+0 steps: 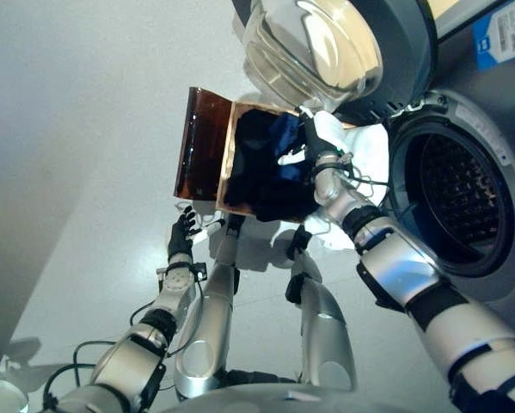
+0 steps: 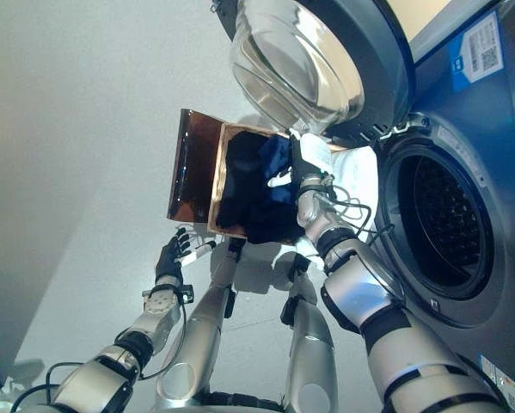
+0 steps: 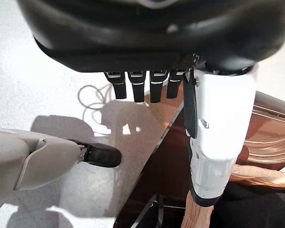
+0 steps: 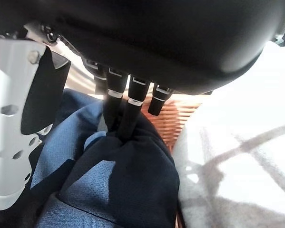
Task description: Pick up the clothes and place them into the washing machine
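A wicker basket [image 1: 229, 151] on a glossy brown stand holds dark and blue clothes [image 1: 261, 168]. A white cloth [image 1: 370, 148] hangs over its side nearest the washer. My right hand [image 1: 313, 148] reaches into the basket. In the right wrist view its straight fingers [image 4: 128, 107] push into a fold of the dark blue cloth [image 4: 109, 180], with the white-covered thumb held apart from them. My left hand [image 1: 181, 237] hovers open over the floor just outside the basket. Its fingers [image 3: 142, 86] are straight and hold nothing.
The washing machine's drum opening [image 1: 459, 194] is to the right of the basket. Its round glass door [image 1: 313, 43] is swung open just beyond the basket. The brown stand under the basket sticks out on the left side. Pale floor spreads to the left.
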